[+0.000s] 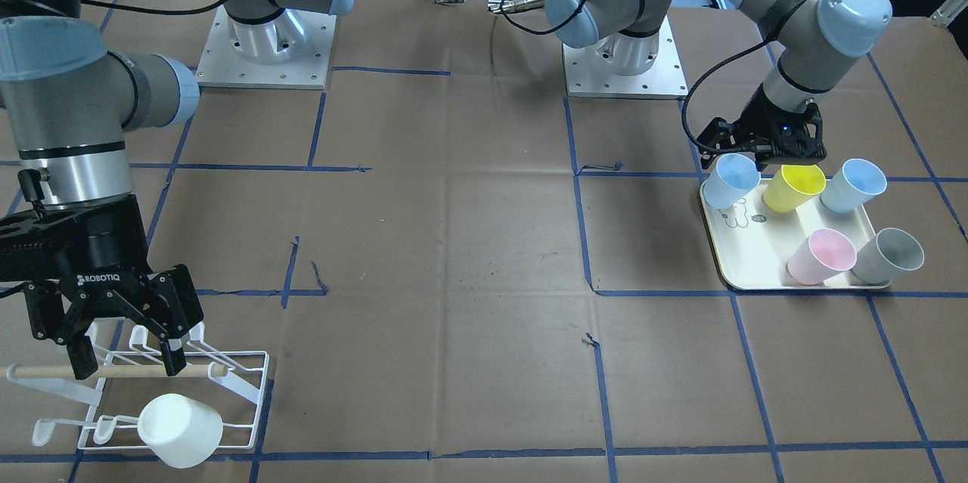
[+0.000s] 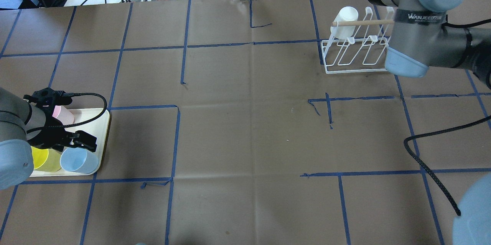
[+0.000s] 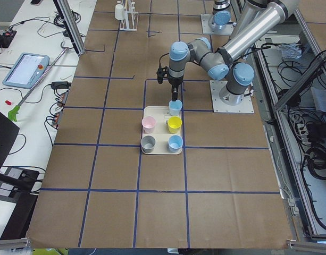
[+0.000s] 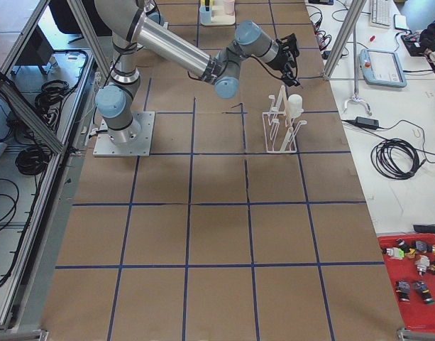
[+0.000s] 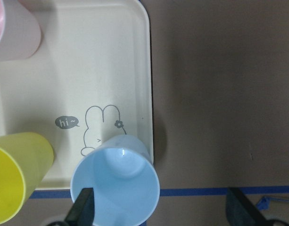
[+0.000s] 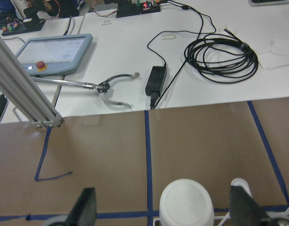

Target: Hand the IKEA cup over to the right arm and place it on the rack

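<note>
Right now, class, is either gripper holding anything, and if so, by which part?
Nothing is held. The left gripper is open over the blue cup, the right gripper open above the rack.

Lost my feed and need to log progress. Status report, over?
Both open: left gripper over corner light blue cup on tray, right gripper above rack. White cup hangs on rack. Nothing in the way.
</note>
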{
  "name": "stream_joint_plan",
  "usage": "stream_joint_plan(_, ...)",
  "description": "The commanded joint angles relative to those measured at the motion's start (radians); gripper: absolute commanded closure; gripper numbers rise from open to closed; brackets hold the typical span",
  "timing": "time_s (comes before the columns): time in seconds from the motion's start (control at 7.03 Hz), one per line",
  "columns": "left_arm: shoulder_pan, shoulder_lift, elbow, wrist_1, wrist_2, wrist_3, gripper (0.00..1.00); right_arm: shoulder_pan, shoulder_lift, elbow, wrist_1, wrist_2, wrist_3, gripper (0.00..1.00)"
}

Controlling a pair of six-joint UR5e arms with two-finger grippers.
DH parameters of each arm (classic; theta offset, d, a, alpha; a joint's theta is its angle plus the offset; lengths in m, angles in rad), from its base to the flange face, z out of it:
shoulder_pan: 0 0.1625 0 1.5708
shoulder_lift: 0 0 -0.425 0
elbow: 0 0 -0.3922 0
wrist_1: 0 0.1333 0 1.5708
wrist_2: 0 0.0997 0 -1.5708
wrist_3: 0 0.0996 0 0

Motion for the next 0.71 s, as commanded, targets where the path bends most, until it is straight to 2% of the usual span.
stream_joint_plan(0.0, 0.002, -0.048, -0.023, 0.039, 0.002, 0.010, 0.03, 0.045, -0.067, -0.029, 0.272, -0.004, 0.013, 0.00)
stream_joint_plan(0.28, 0.003, -0.102, -0.034, 0.087, 0.012, 0.004, 0.03, 0.095, -0.095, -0.098, 0.544, -0.051, 0.015, 0.00)
stream_joint_plan(0.43, 0.011, -0.095, -0.040, 0.088, 0.014, -0.011, 0.03, 0.101, -0.143, -0.124, 0.705, -0.091, 0.027, 0.00)
stream_joint_plan(0.57, 0.011, -0.090, -0.040, 0.087, 0.014, -0.037, 0.03, 0.101, -0.183, -0.132, 0.813, -0.139, 0.048, 0.00)
